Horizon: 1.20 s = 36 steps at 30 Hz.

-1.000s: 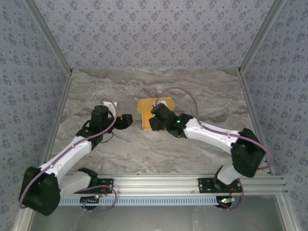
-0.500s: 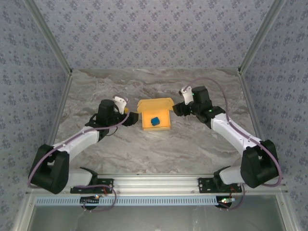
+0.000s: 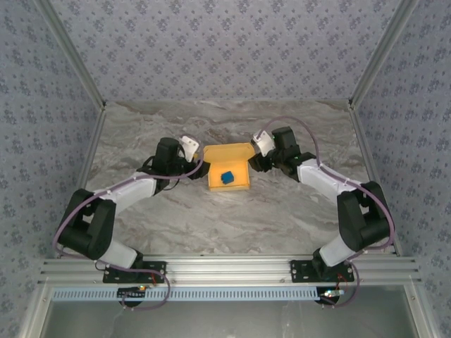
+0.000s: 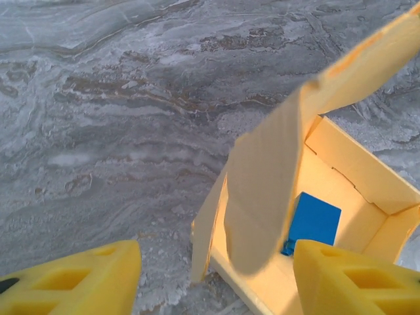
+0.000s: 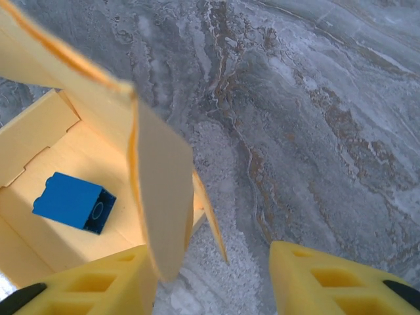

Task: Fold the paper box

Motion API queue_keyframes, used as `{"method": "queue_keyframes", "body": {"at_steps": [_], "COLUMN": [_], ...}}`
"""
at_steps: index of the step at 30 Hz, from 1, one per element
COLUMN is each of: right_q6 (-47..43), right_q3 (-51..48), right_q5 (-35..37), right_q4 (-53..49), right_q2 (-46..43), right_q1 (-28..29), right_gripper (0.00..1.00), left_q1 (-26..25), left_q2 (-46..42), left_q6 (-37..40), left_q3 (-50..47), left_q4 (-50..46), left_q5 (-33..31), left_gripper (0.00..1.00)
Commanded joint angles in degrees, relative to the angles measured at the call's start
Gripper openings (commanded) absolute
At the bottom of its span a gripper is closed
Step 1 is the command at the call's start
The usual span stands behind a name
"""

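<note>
Both arms have swung in to flank the paper box (image 3: pixel 236 163); a second back the right arm lay over it and partly hid it. Box itself has not shifted: near the middle of the table (image 3: pixel 211 218) front to back, about midway between the left and right edges. Top open, blue block (image 3: pixel 227 177) on the floor inside.

Left gripper (image 4: pixel 216 252): jaws apart, the upright left side flap (image 4: pixel 262 190) standing between them, no clamp seen. Right gripper (image 5: pixel 213 252): jaws apart too, the right side flap (image 5: pixel 164 190) close against its left finger (image 5: pixel 92 282); contact cannot be told.

Handling, judged: thin card, very light, likely to skid on the smooth table if pushed from one side only. Flaps look floppy and slightly curled, so they would probably buckle if pinched at the tip. Better hold seems mid-flap, nearer the crease, both sides together, with gentle pressure. The block gives only a little ballast.
</note>
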Motion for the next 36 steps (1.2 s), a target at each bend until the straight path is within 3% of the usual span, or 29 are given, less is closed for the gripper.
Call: {"method": "queue_keyframes", "body": {"at_steps": [1, 8, 22, 29, 36], "right_q6": [-1.78, -2.29, -1.83, 0.92, 5.60], "right_q3": [2.84, 4.35, 5.35, 5.39, 5.53], "right_q5": [-0.71, -0.04, 2.92, 8.56, 15.98], "right_q4": [1.10, 0.58, -0.70, -1.49, -2.62], "right_q2": [1.59, 3.27, 4.25, 3.94, 3.47], "right_q1": [0.43, 0.75, 1.39, 2.70, 5.85], "right_gripper": [0.44, 0.30, 0.20, 0.13, 0.06], "left_q1": [-0.78, -0.94, -0.89, -1.06, -2.00], "left_q2": [1.82, 3.87, 5.01, 5.02, 5.19], "left_q6": [2.96, 4.00, 4.91, 1.68, -1.76], "left_q3": [3.96, 6.93, 7.38, 6.58, 6.32], "left_q4": [-1.39, -4.30, -6.88, -4.36, -2.44], "left_q5": [-1.02, -1.86, -2.88, -3.29, -5.14], "left_gripper": [0.55, 0.39, 0.14, 0.03, 0.00]}}
